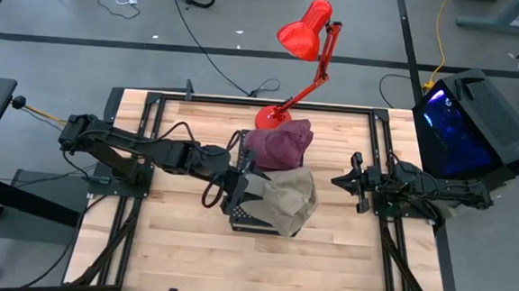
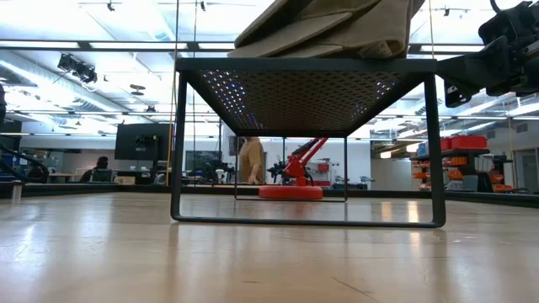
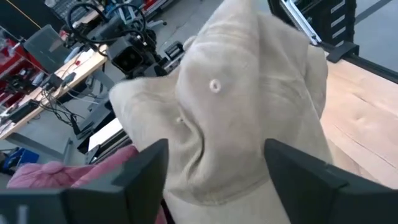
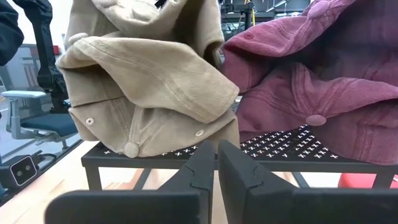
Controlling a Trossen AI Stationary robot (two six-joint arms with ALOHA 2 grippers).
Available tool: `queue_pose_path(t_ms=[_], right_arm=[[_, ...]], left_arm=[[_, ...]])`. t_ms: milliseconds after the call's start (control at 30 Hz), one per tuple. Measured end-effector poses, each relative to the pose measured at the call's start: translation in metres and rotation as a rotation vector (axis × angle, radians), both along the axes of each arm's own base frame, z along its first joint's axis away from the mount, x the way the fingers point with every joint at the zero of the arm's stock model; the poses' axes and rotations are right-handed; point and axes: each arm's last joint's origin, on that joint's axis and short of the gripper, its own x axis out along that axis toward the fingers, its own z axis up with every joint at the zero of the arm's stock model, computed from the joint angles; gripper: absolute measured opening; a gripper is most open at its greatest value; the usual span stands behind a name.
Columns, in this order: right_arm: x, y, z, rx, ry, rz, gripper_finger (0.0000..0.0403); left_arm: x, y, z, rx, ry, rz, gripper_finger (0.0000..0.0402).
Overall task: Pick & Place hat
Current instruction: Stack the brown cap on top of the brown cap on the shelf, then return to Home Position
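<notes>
A beige hat (image 1: 290, 200) and a maroon hat (image 1: 279, 145) lie side by side on a black mesh rack (image 1: 240, 220) at mid-table, the maroon one on the far side. My left gripper (image 1: 246, 185) reaches in from the table's left. In the left wrist view it (image 3: 214, 155) is open, with a finger on either side of the beige hat (image 3: 249, 106). My right gripper (image 1: 341, 180) hovers right of the rack, shut (image 4: 216, 155), and faces both hats (image 4: 143, 81) (image 4: 311, 68). In the low view the beige hat (image 2: 328, 29) rests on the rack's top (image 2: 307, 76). My left gripper stands open around the beige hat's left side (image 3: 205, 174), coming level from the table's left. I cannot tell whether its fingers (image 3: 146, 171) touch the cloth. The hat rests on the rack.
A red desk lamp (image 1: 304, 40) stands with its base (image 1: 268, 117) on the table just beyond the rack. A black box with a glowing blue screen (image 1: 464, 122) sits off the table's right far corner. Bare wood lies near and left of the rack (image 1: 181, 249).
</notes>
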Motion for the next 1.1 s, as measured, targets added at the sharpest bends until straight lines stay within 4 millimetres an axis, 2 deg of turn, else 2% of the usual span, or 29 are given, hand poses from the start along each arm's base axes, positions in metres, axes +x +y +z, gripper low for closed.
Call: queue_pose_path(t_ms=[100, 200, 400, 600, 767, 933, 1100], right_arm=[[0.000, 0.000, 0.000, 0.000, 0.000, 0.000, 0.0027], [0.000, 0.000, 0.000, 0.000, 0.000, 0.000, 0.0027], [0.000, 0.000, 0.000, 0.000, 0.000, -0.001, 0.0027], [0.000, 0.000, 0.000, 0.000, 0.000, 0.000, 0.0027], [0.000, 0.000, 0.000, 0.000, 0.001, -0.001, 0.0027], [0.000, 0.000, 0.000, 0.000, 0.000, -0.001, 0.0027], [0.000, 0.000, 0.000, 0.000, 0.001, 0.000, 0.0027]], left_arm=[[-0.002, 0.001, 0.001, 0.008, 0.001, 0.021, 0.0294], [-0.003, 0.002, 0.004, 0.017, -0.013, 0.051, 0.0303], [-0.010, 0.004, 0.008, 0.018, 0.000, 0.065, 0.0304], [-0.018, 0.005, 0.023, -0.046, 0.039, 0.093, 0.0304], [-0.034, 0.008, 0.037, -0.108, 0.044, 0.120, 0.0302], [-0.049, 0.013, 0.046, -0.158, 0.045, 0.150, 0.0273], [-0.062, 0.016, 0.052, -0.151, 0.044, 0.188, 0.0210]])
